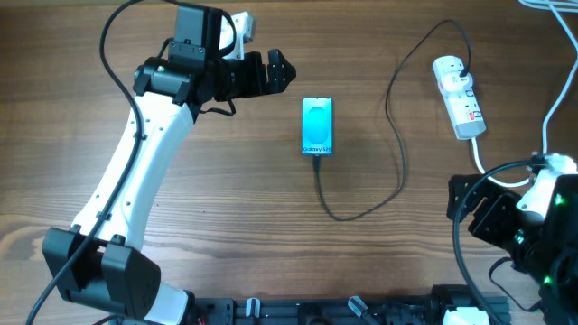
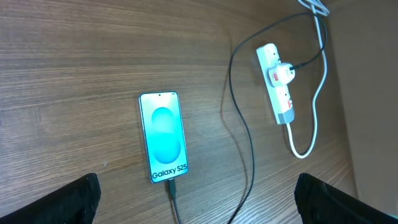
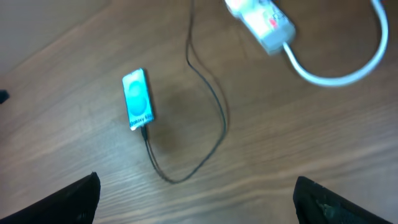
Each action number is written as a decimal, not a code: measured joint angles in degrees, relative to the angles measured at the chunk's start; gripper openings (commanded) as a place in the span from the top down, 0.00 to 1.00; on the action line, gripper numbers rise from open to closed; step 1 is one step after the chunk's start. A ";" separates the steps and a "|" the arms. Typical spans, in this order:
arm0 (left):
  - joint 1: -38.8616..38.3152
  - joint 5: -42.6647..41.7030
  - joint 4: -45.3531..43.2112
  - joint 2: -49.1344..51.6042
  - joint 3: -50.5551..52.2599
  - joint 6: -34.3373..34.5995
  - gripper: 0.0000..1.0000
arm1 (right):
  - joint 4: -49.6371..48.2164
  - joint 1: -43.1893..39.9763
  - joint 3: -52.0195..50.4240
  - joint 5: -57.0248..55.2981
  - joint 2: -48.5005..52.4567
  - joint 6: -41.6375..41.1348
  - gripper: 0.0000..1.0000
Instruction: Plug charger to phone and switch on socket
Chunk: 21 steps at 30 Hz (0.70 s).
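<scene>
The charger cable point(image 1: 318, 179) looks seated in the bottom edge of the phone point(image 1: 317, 126), which lies mid-counter point(image 1: 226, 226) with "Galaxy S25" on its cyan screen. I judge switching is the step due. The power strip point(image 1: 459, 97), at 2 o'clock from the phone, needs its red switch point(image 2: 272, 75) pressed. The left end effector point(image 2: 199, 202) at 10 o'clock and the right end effector point(image 3: 196, 202) at 4 o'clock are both released and empty.

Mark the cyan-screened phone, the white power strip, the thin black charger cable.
cyan-screened phone point(image 2: 163, 137): left wrist view, screen centre.
white power strip point(image 1: 462, 106): overhead view, mid-body.
thin black charger cable point(image 2: 171, 188): left wrist view, plug tip at phone's bottom edge.
</scene>
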State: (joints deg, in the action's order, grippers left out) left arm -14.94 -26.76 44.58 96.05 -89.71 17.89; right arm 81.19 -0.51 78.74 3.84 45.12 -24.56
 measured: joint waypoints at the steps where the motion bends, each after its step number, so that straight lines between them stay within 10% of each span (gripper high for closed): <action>1: 0.02 -0.02 0.00 0.00 0.00 0.00 0.00 | -1.55 0.00 -0.04 0.13 -0.59 1.60 0.01; 10: 0.00 0.00 0.00 0.00 0.00 0.00 0.00 | -13.05 0.00 -8.33 2.21 -11.65 7.63 0.00; 21: 0.00 0.15 0.00 0.00 0.00 0.00 0.00 | -48.04 0.00 -46.62 13.14 -30.56 12.83 0.00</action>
State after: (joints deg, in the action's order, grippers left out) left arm -14.94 -26.61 44.58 96.05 -89.71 17.89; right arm 33.15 -0.51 32.12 16.97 14.57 -11.73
